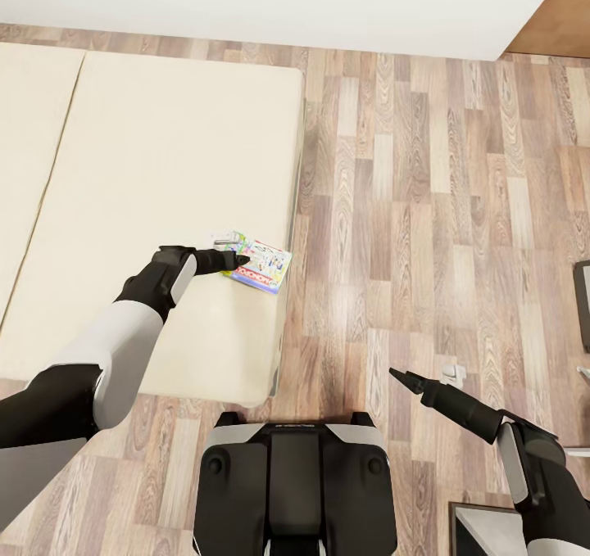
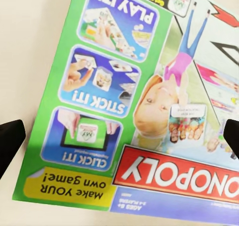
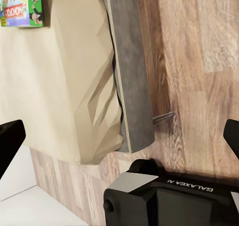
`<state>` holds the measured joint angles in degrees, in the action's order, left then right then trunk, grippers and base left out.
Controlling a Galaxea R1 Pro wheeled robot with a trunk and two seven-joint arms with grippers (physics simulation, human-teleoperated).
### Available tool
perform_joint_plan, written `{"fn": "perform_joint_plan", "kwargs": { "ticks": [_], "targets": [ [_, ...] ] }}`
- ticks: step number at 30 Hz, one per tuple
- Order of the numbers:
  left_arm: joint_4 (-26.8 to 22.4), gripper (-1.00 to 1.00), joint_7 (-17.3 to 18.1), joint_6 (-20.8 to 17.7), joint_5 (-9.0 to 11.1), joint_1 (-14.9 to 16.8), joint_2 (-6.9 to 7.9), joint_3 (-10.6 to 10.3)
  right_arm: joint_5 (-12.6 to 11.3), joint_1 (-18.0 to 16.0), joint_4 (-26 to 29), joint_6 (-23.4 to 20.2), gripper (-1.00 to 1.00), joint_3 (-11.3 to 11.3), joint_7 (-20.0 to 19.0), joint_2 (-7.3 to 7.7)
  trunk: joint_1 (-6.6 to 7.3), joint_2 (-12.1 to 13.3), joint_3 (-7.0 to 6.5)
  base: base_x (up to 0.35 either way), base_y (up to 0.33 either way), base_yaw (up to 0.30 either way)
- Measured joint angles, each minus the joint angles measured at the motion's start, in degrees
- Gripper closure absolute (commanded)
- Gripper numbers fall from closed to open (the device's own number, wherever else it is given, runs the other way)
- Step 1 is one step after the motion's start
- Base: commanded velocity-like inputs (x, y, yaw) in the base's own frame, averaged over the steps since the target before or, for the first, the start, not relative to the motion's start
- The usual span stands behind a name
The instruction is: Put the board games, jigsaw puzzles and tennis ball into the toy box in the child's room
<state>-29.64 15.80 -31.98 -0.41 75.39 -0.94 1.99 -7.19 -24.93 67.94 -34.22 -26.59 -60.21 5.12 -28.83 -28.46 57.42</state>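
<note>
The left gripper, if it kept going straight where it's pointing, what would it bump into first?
Most likely the green and white Monopoly board game box lying flat on the beige bed mattress. The left gripper hangs open right over it, fingertips spread to either side, so the box lid comes first.

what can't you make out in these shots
- Second board game: head view, largely covered by the left gripper and the Monopoly box; its title is unreadable.
- Monopoly box: left wrist view, cut off by the frame edges.
- Left gripper's grasp: head view, too small to judge whether it touches the box.
- Bed: head view, cut off at the left edge.
</note>
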Motion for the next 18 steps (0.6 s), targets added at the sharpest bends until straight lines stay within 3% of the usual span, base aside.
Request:
{"fn": "perform_joint_plan", "kwargs": {
  "ticks": [9, 18],
  "targets": [
    [0.02, -1.0, 0.18, 0.06, 0.16, -0.02, -0.09, -0.03, 0.0, 0.02, 0.0, 0.07, -1.0, 0.0, 0.05, 0.01, 0.0, 0.0, 0.0, 0.0, 0.0, 0.0],
    [0.01, -1.0, 3.79, 0.02, -0.03, -0.06, -0.21, 0.0, -0.02, 0.02, 0.0, 0.0, -1.0, 0.0, 0.06, 0.05, 0.0, 0.0, 0.0, 0.0, 0.0, 0.0]
  ]
}}
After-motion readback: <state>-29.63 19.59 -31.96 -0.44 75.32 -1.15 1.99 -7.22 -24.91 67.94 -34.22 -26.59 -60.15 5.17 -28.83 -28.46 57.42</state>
